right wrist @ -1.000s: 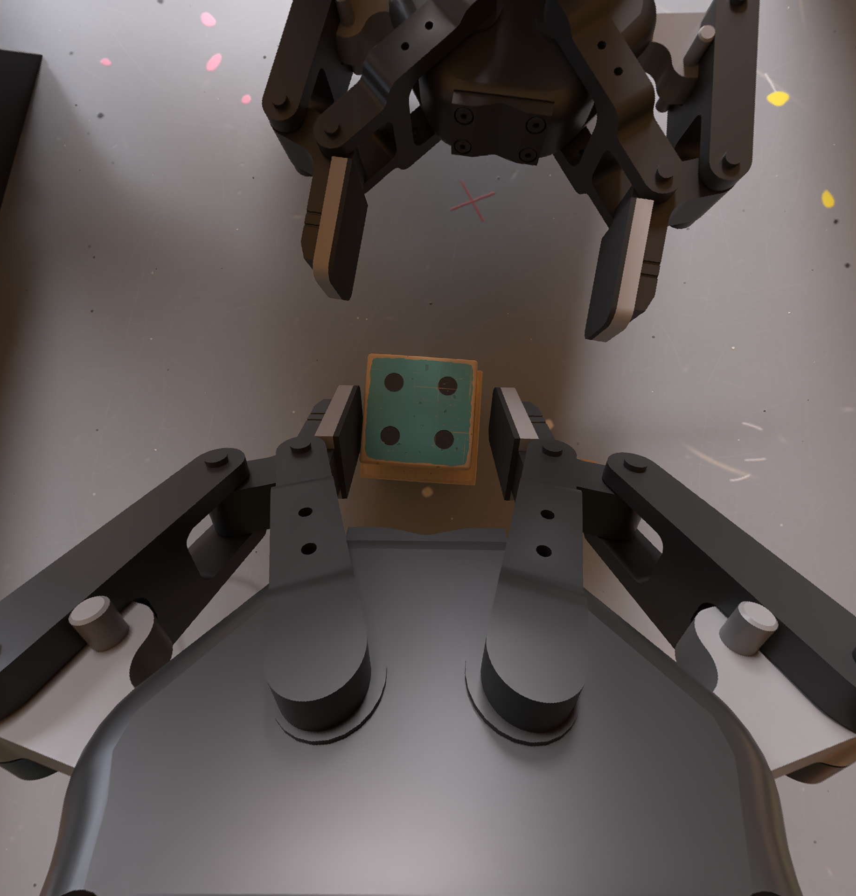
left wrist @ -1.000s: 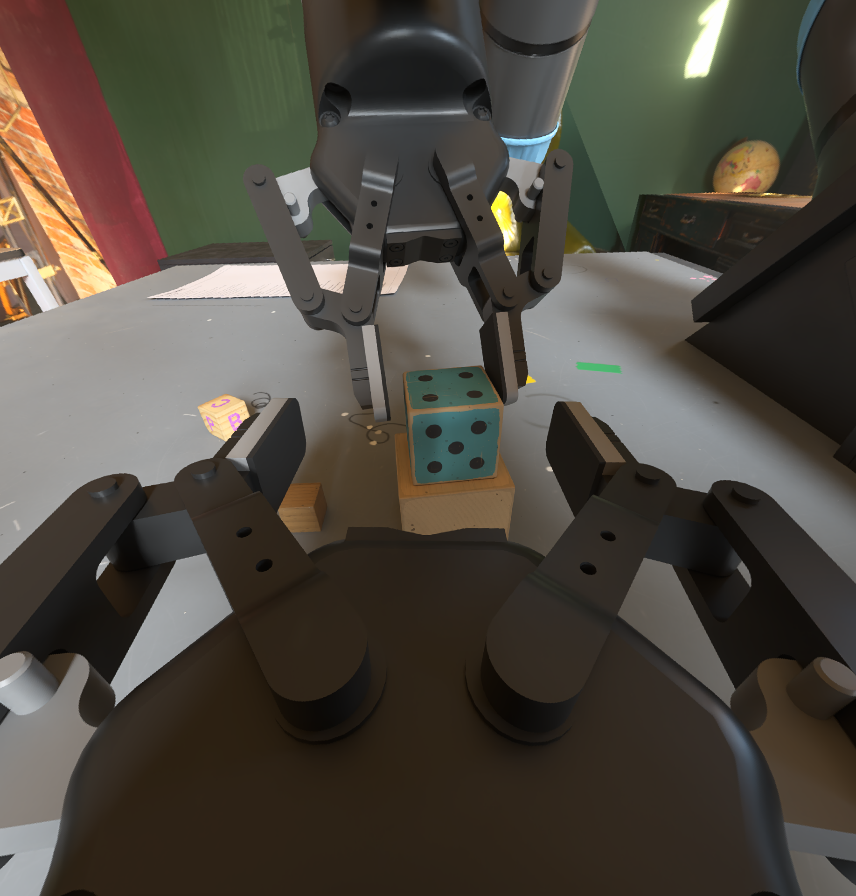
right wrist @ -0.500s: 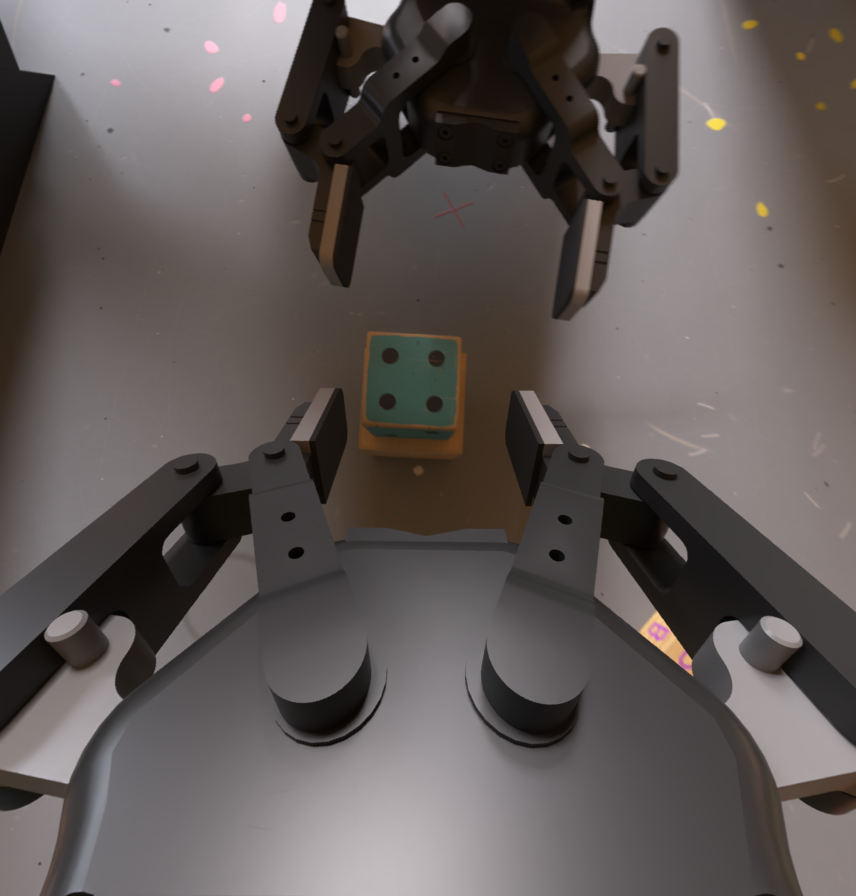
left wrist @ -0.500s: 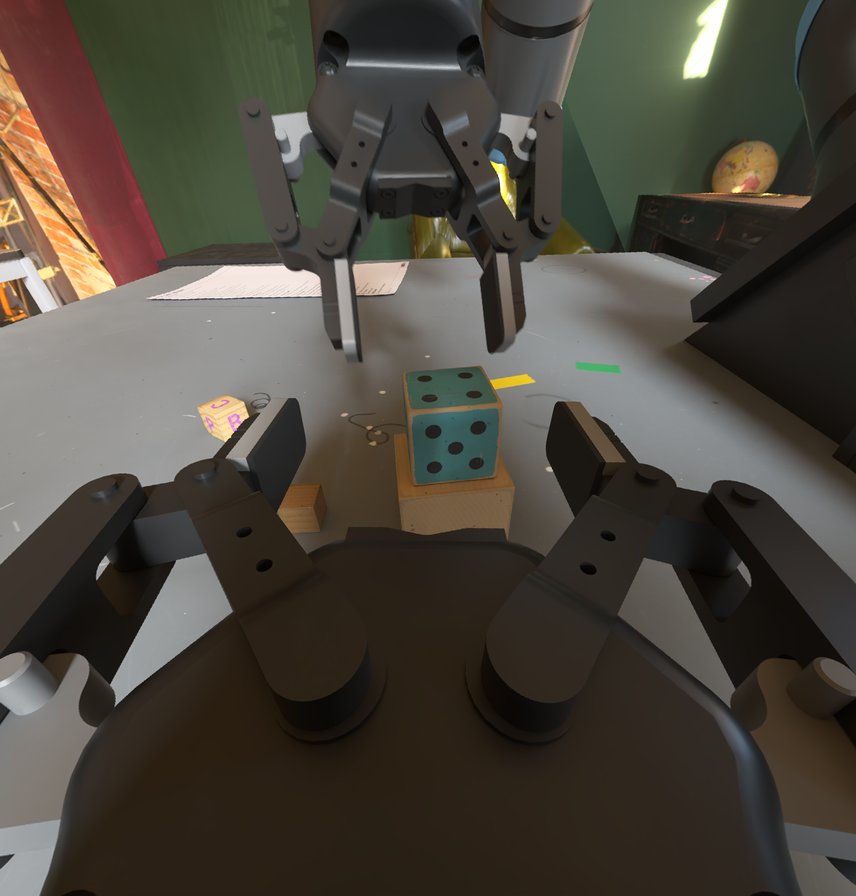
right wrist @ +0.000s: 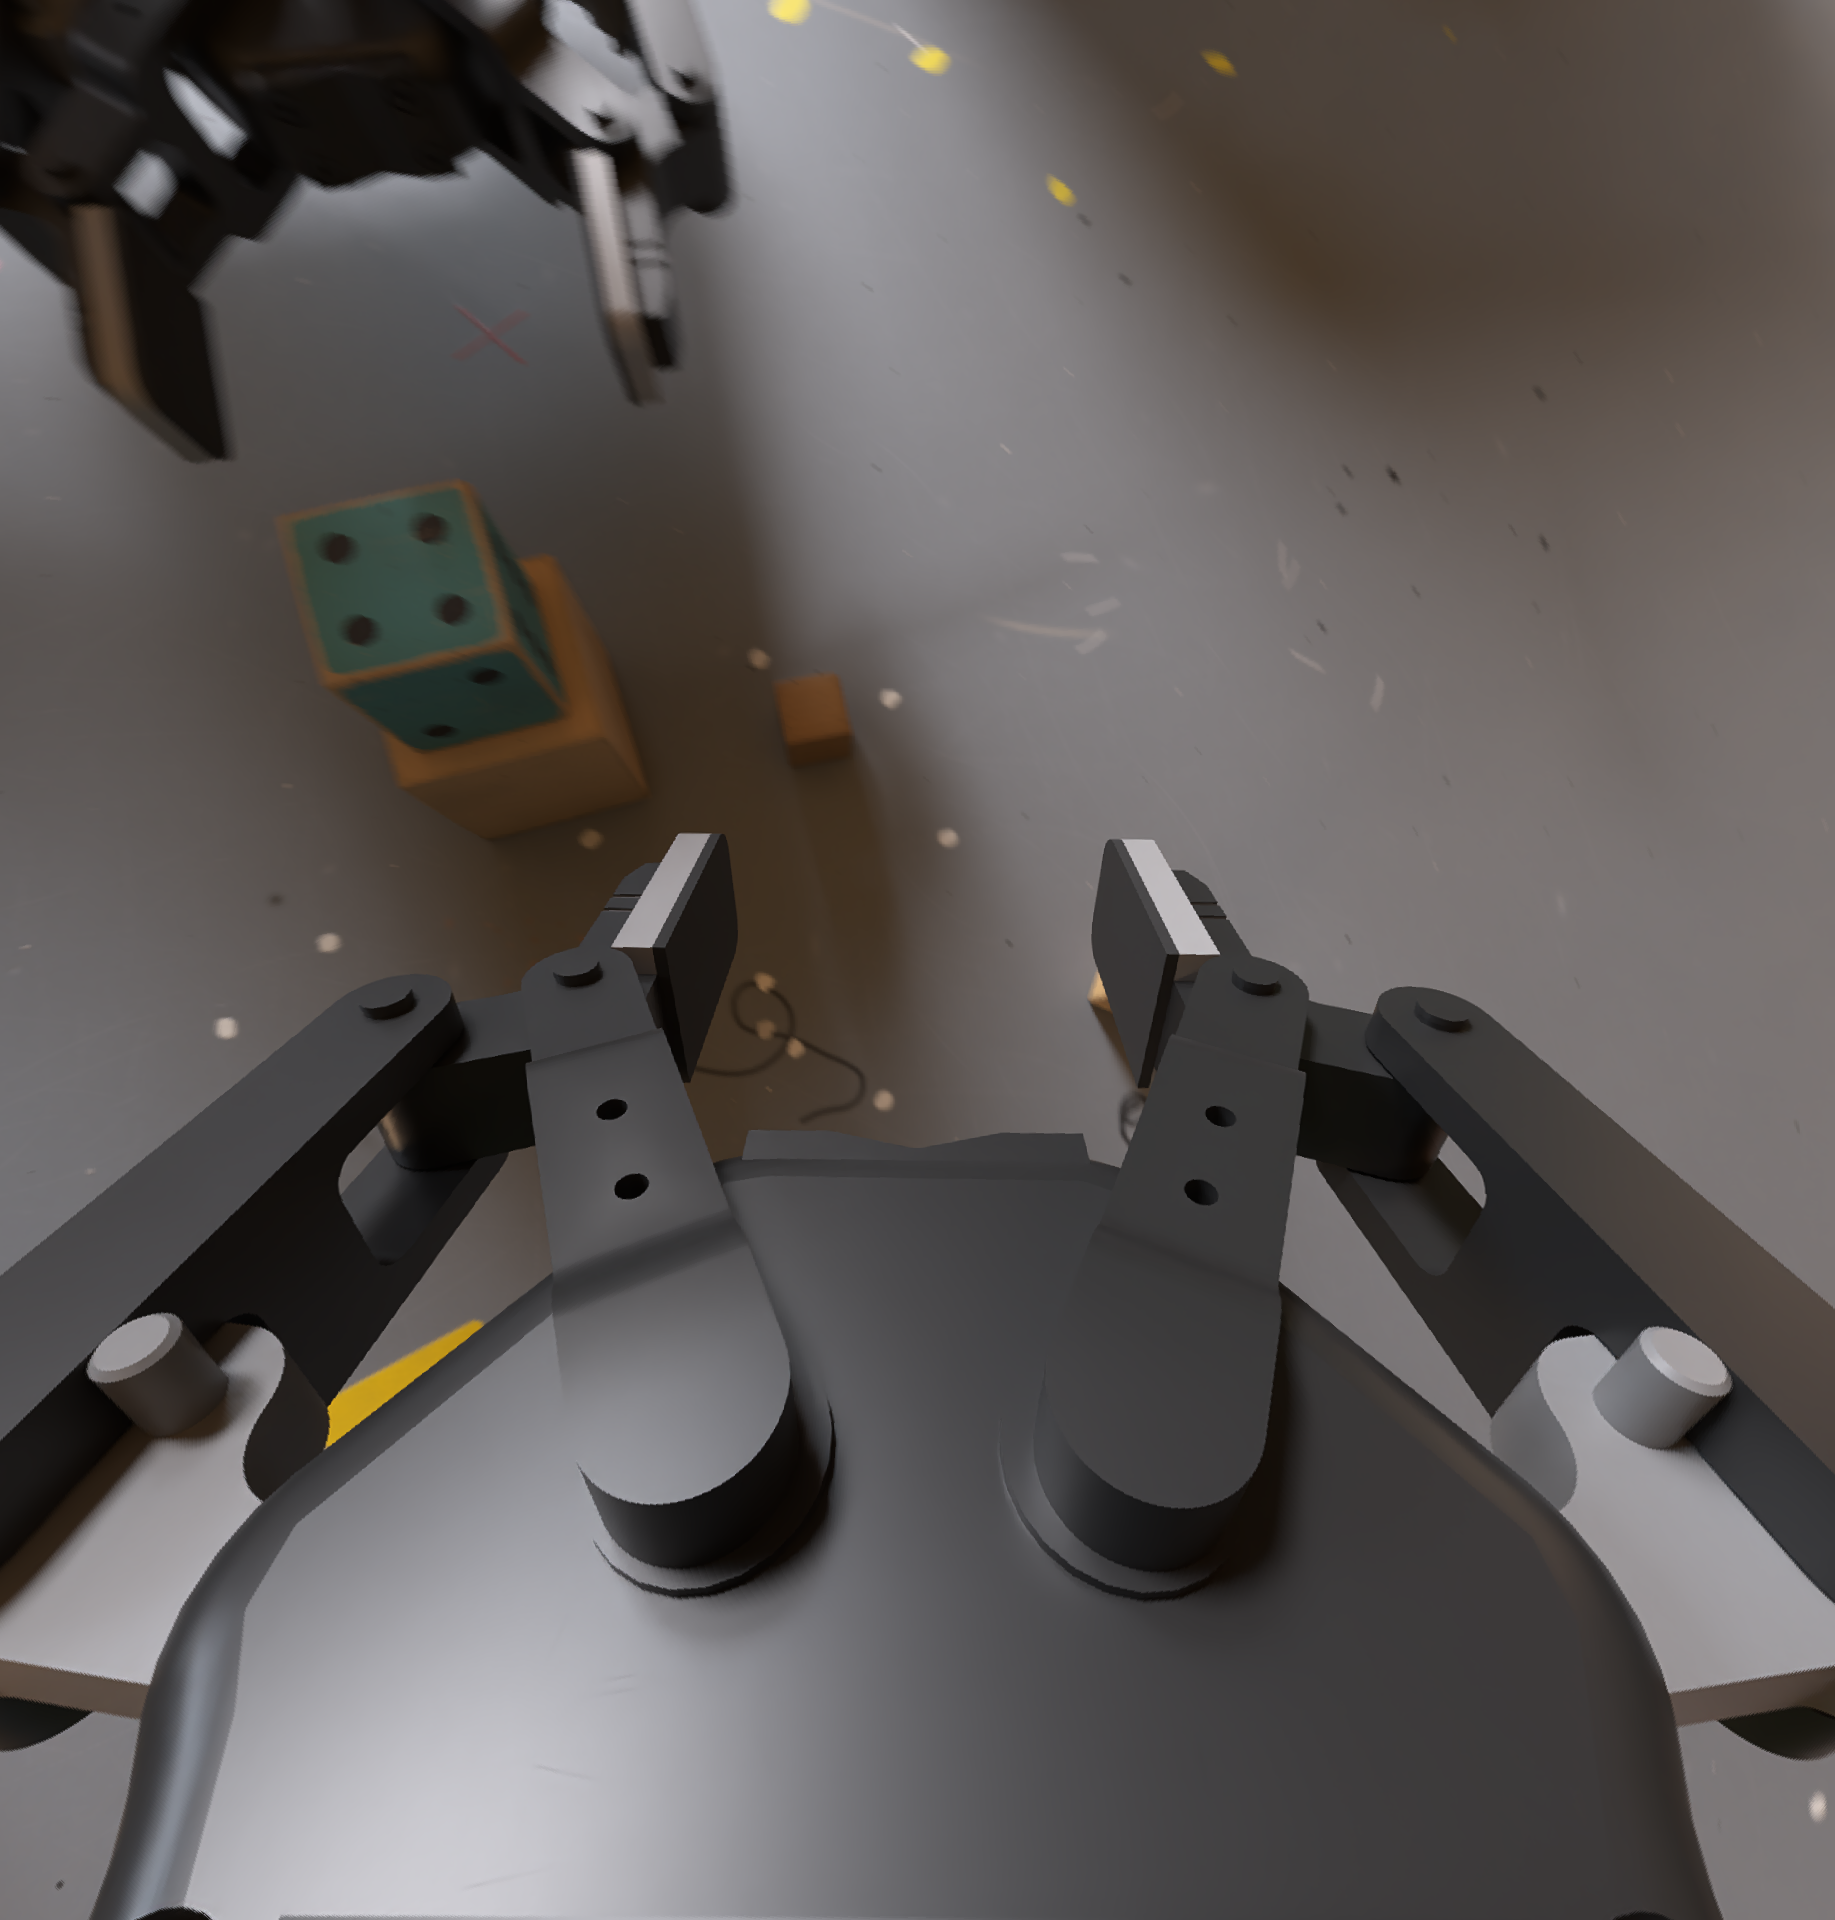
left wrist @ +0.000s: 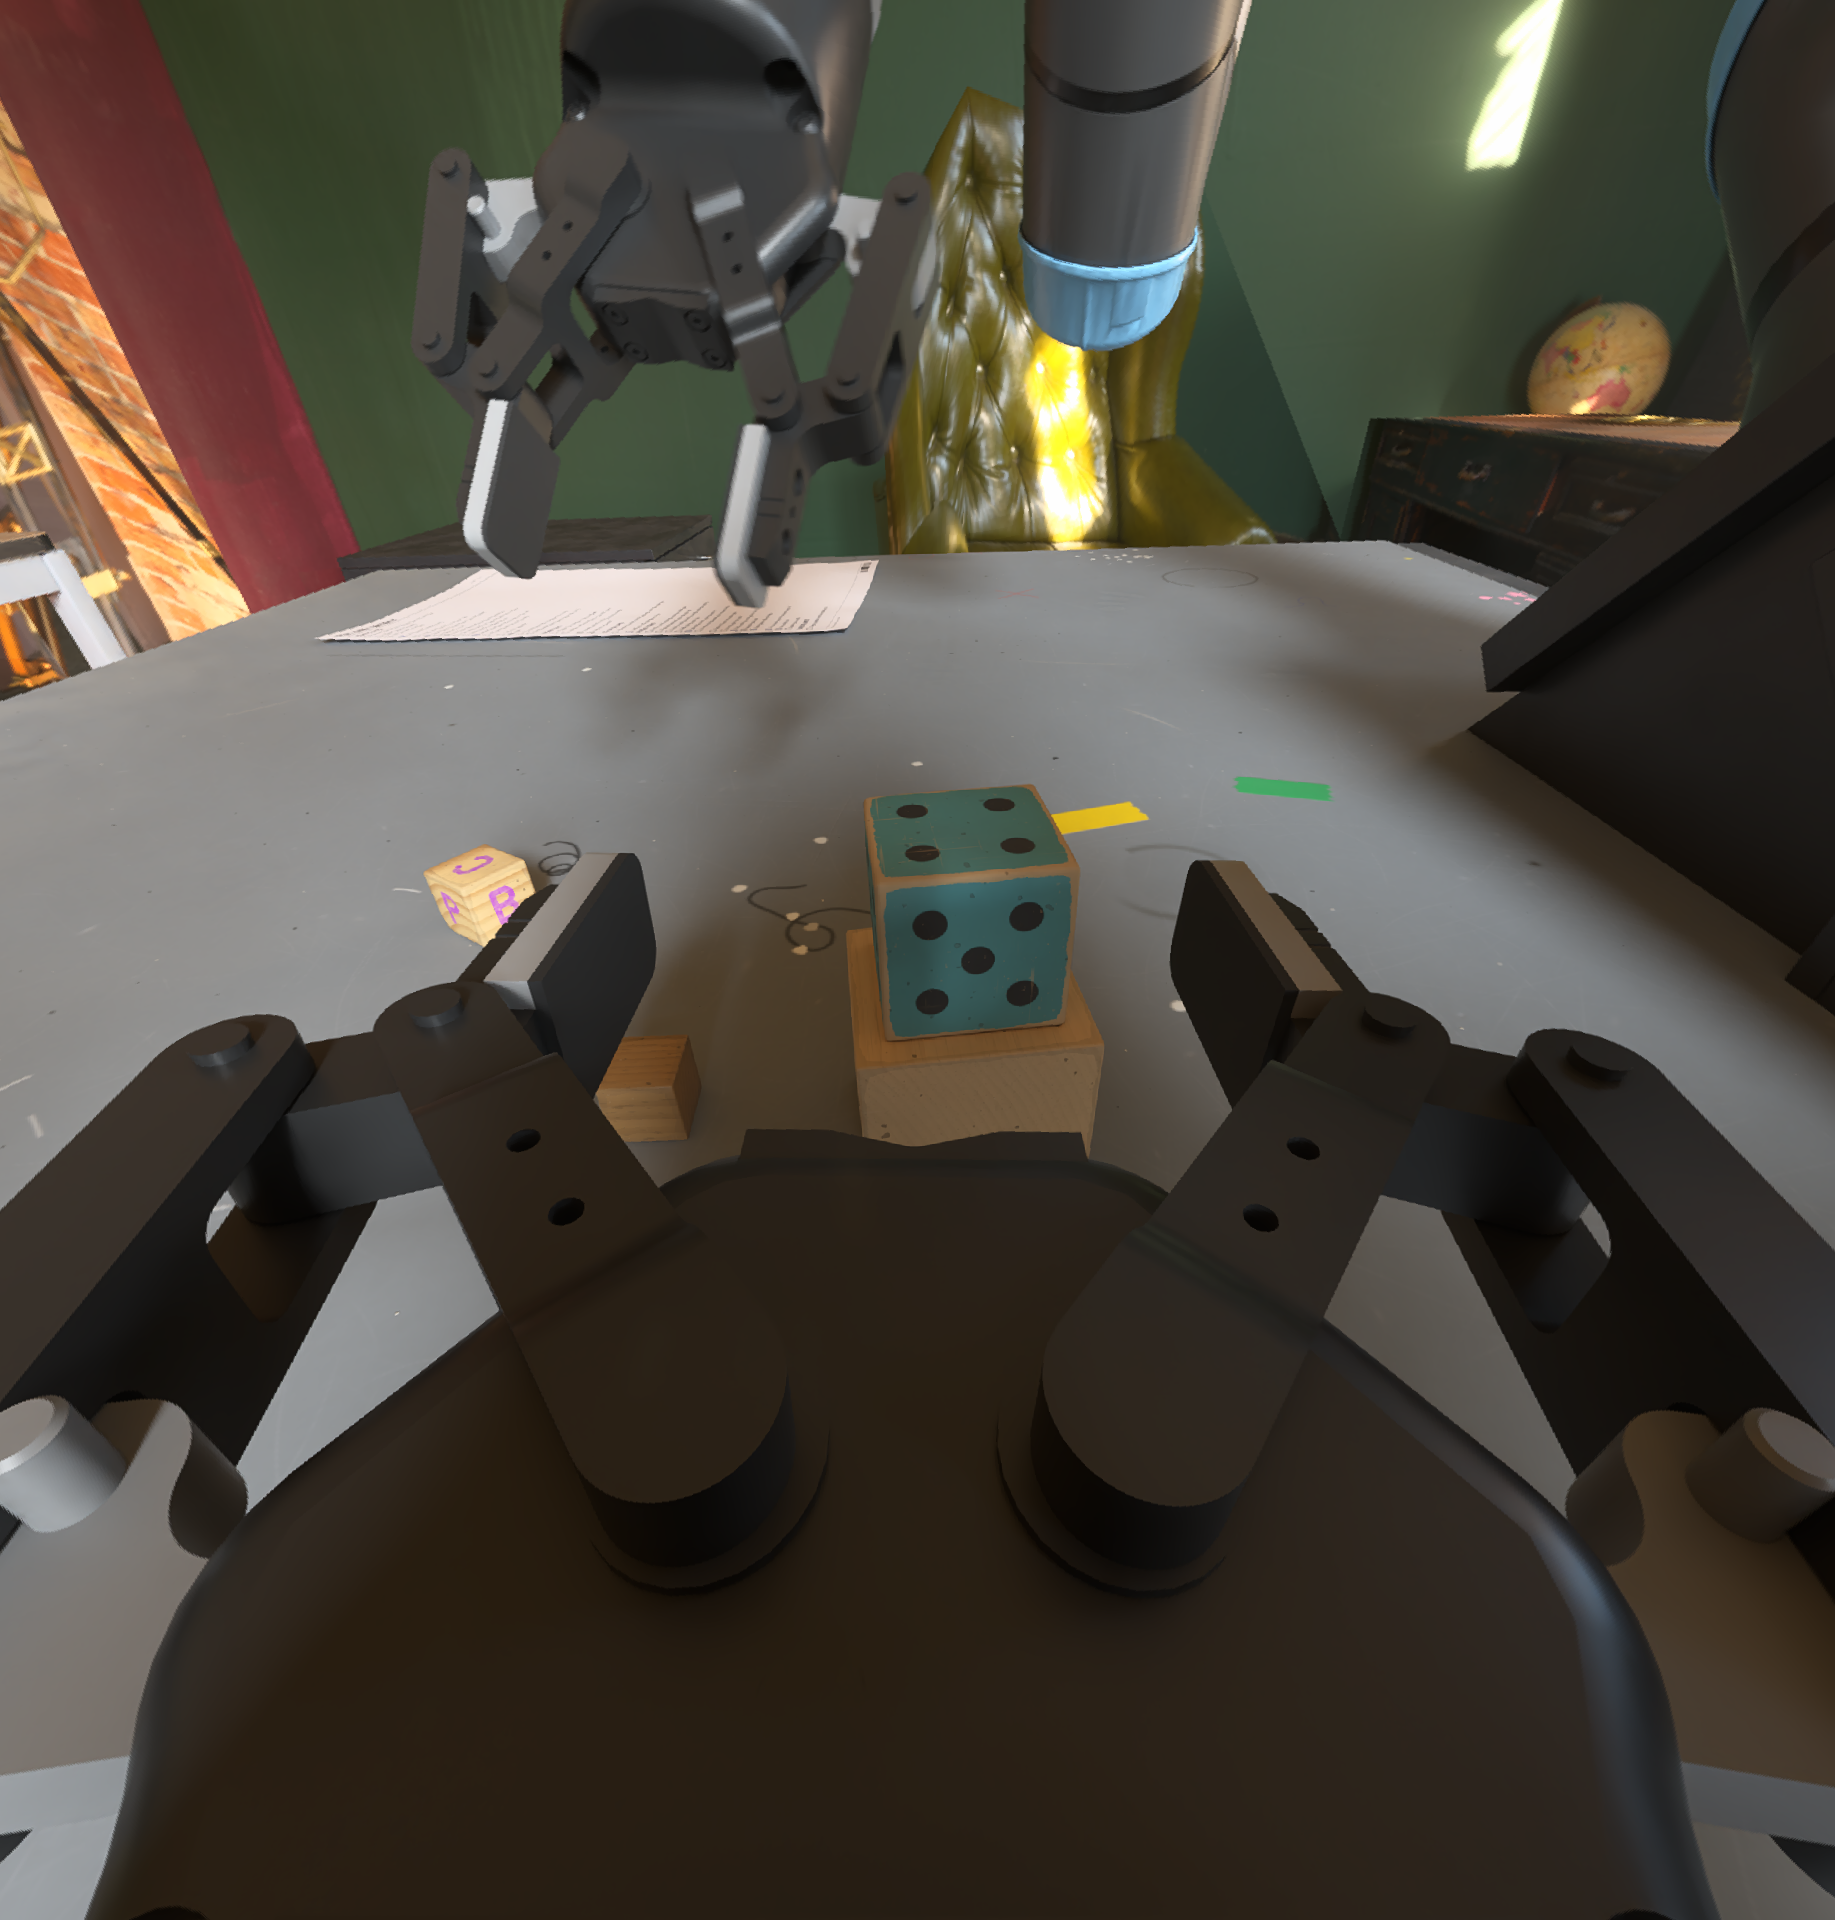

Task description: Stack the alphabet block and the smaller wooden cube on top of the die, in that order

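In the left wrist view a teal die [left wrist: 970,914] sits on a larger wooden cube [left wrist: 980,1081]. My left gripper [left wrist: 913,935] is open and empty, low in front of them, with one finger on each side. The alphabet block [left wrist: 477,888] lies on the table to the left. The smaller wooden cube [left wrist: 648,1086] is partly hidden behind my left finger. My right gripper [left wrist: 627,556] hangs open and empty, high at the back left. In the right wrist view my right gripper [right wrist: 918,914] looks down at the die [right wrist: 414,603], the smaller cube [right wrist: 814,717] and the left gripper [right wrist: 404,384].
A sheet of paper [left wrist: 622,608] lies at the far edge of the grey table [left wrist: 269,779]. A black box [left wrist: 1723,779] stands at the right. Yellow tape [left wrist: 1100,818] and green tape [left wrist: 1282,790] mark the table behind the die.
My right gripper has let go of the die, opened wide, risen and swung away from the stack towards the alphabet block's side. The die stays on the larger cube. The left gripper has not moved.
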{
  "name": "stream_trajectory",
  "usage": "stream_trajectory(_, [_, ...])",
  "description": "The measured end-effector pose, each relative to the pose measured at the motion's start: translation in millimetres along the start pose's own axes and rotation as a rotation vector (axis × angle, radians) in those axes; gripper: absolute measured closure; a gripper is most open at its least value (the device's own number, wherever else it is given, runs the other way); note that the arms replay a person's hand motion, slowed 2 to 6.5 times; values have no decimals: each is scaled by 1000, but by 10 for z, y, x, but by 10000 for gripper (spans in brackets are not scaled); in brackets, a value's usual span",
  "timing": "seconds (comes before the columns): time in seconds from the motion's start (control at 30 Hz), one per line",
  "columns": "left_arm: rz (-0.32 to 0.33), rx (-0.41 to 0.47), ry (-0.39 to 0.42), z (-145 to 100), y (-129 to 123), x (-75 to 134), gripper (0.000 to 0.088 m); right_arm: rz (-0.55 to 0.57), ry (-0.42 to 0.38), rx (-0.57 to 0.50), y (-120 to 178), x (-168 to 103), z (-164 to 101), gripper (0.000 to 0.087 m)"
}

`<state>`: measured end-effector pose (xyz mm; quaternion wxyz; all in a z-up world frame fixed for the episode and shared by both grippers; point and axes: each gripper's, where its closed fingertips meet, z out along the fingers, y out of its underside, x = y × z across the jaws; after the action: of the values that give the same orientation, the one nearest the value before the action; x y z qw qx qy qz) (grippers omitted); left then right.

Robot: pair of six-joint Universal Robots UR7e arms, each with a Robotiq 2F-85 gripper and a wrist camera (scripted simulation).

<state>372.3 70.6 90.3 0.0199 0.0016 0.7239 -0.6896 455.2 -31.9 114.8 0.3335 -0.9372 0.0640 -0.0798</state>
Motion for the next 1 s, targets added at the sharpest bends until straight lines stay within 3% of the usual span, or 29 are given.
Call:
stream_trajectory(0.23, [3,-1,2,1,2,5,23,167,66,-56,355,390,25,274])
stream_trajectory(0.43, [1,5,0,-4,-5,1,23,283,82,-86,555,546,156,313])
stream_trajectory(1.0, [-10,10,2,-7,-10,-7,23,348,201,-136,777,700,616,362])
